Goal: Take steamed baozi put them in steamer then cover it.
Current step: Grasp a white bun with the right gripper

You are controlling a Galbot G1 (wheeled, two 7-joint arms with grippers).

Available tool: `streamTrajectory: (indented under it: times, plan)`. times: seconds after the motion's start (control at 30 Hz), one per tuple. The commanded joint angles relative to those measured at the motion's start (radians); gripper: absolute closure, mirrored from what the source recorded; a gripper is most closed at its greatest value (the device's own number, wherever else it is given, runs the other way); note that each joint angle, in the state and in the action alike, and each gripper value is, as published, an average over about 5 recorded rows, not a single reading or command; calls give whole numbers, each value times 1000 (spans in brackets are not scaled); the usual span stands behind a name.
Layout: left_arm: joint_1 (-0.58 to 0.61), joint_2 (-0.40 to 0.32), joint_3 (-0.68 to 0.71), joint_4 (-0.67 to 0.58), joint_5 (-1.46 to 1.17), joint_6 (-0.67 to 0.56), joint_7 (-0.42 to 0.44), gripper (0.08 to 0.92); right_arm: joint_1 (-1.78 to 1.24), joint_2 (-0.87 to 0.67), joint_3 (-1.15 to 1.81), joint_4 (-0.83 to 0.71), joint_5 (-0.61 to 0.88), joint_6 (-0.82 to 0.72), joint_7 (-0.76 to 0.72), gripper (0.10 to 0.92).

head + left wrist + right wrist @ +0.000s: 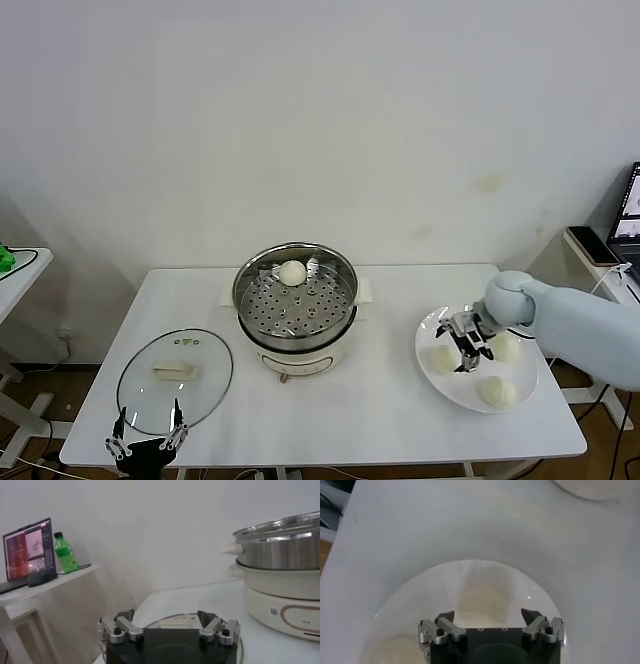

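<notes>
Head view: one steamed baozi (pixel 292 272) already in steamer (pixel 295 300), frame centre. Three more on plate (pixel 440 383), lower right. Right gripper (pixel 467 350) hovers over plate among them, fingers spread wide, holding nothing. I judge step in hand: reaching for next bun. Next move calls for lowering onto one (nearest looks like bun at plate's left (pixel 444 358)), closing gently. Left gripper (pixel 148 440) parked bottom left, jaws wide, empty, by glass lid (pixel 175 379).

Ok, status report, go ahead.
Right gripper open over plate, three baozi there. One baozi in steamer. Left gripper open, parked by lid.
</notes>
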Motion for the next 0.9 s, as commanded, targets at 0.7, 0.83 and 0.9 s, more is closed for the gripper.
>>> streamTrajectory:
  times: [0.7, 0.83, 0.9]
  plan:
    - [-2, -7, 1, 1, -2, 1, -2, 177, -18, 12, 15, -19, -17, -16, -14, 540]
    - [0, -8, 1, -4, -1, 2, -3, 177, -5, -2, 16, -3, -7, -18, -13, 580]
    - [1, -8, 1, -5, -1, 3, -3, 177, 18, -16, 6, 14, 5, -22, -12, 582]
